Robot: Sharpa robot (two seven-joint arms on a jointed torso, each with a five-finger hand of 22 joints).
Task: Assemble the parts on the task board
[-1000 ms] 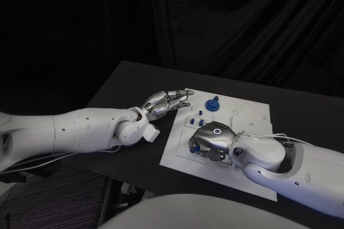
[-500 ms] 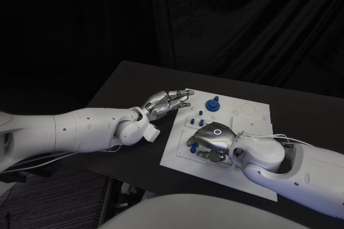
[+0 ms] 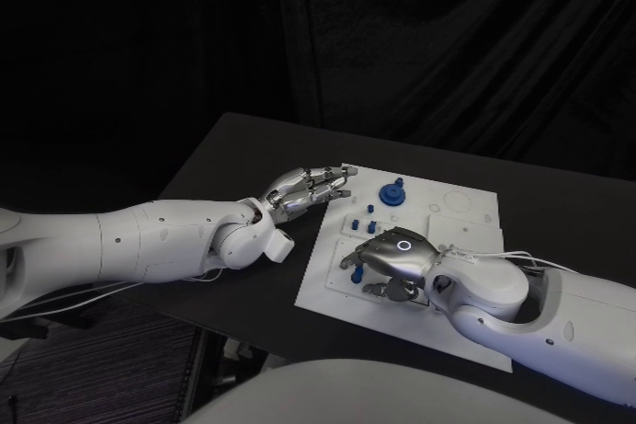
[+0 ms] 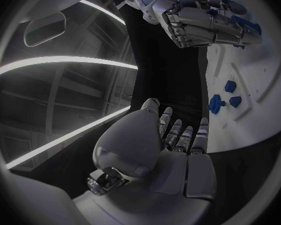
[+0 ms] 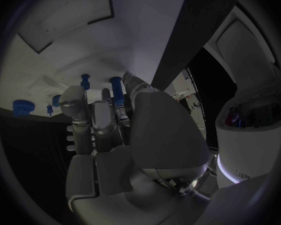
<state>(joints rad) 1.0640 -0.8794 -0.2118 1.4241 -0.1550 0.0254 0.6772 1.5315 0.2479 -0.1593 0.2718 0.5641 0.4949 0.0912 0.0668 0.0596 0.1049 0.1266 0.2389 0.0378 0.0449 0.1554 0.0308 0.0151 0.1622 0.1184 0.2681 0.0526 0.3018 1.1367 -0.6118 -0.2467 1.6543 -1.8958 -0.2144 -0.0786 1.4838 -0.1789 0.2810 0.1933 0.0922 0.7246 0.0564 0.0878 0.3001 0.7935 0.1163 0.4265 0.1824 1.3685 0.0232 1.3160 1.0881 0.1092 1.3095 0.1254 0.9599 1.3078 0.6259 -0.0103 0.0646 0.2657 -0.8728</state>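
The white task board [image 3: 458, 223] lies mid-table. My right hand [image 3: 395, 263] is low over its near left part. Thumb and finger are open around a blue peg [image 5: 116, 91], also visible under the fingers [image 3: 357, 275]. It is unclear whether the peg stands in the board. A blue knob [image 3: 392, 194] stands at the far side, with two small blue pegs [image 3: 363, 225] nearer; the same knob [image 5: 20, 107] lies beyond my fingertips. My left hand [image 3: 312, 187] hovers at the board's far left edge, fingers stretched out and holding nothing. My left palm [image 4: 172, 150] faces the board [image 4: 253, 85].
Black table [image 3: 239, 157] lies bare to the left of the board, under my left forearm. In the left wrist view three blue parts [image 4: 223, 99] sit on the board beyond my fingers, and the right hand [image 4: 203, 17] hangs farther off.
My right hand has turned slightly over the board's near left part, its fingers showing more toward the board's left edge. The left hand has stayed put.
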